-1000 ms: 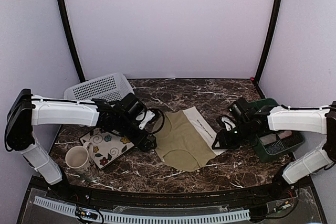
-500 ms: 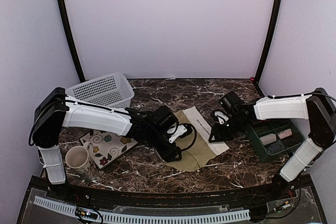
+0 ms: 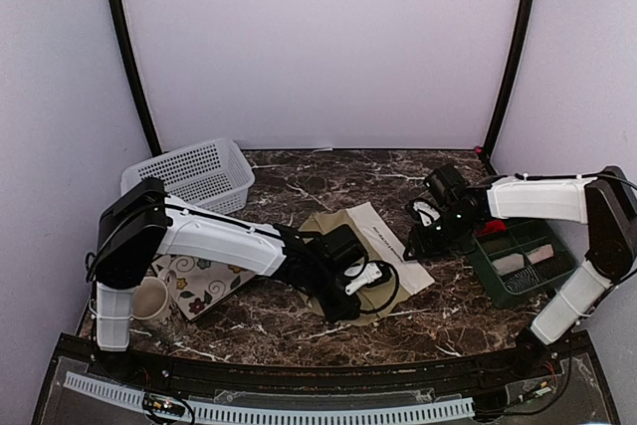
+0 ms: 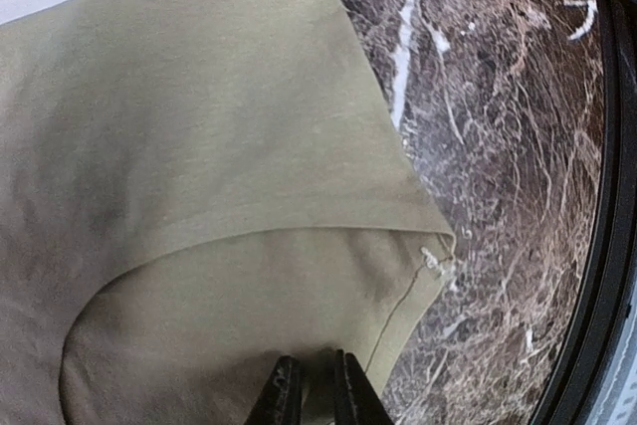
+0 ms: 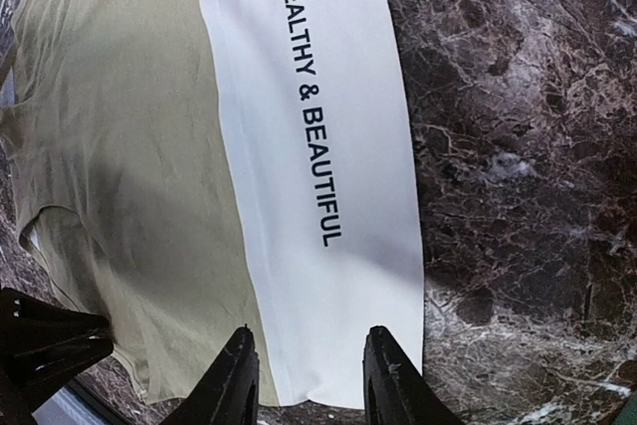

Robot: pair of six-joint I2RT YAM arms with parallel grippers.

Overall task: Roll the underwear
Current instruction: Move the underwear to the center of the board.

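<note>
Covering part of the single olive underwear (image 4: 229, 146) mid-frame, left pincer (image 4: 311, 370) is closing at its cloth; right pincer (image 5: 311, 340) stands open.

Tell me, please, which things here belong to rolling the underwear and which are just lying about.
Job: olive underwear, left claw closing on it, right claw open over its white waistband.
Lying about: white basket, floral plate, mug, green bin.

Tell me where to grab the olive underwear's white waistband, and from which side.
I'd take the waistband at its short end, from the right: it lies flat with that end free on the marble, and the right gripper's open fingers straddle it. The left gripper is still closing at the olive underwear's cloth.
</note>
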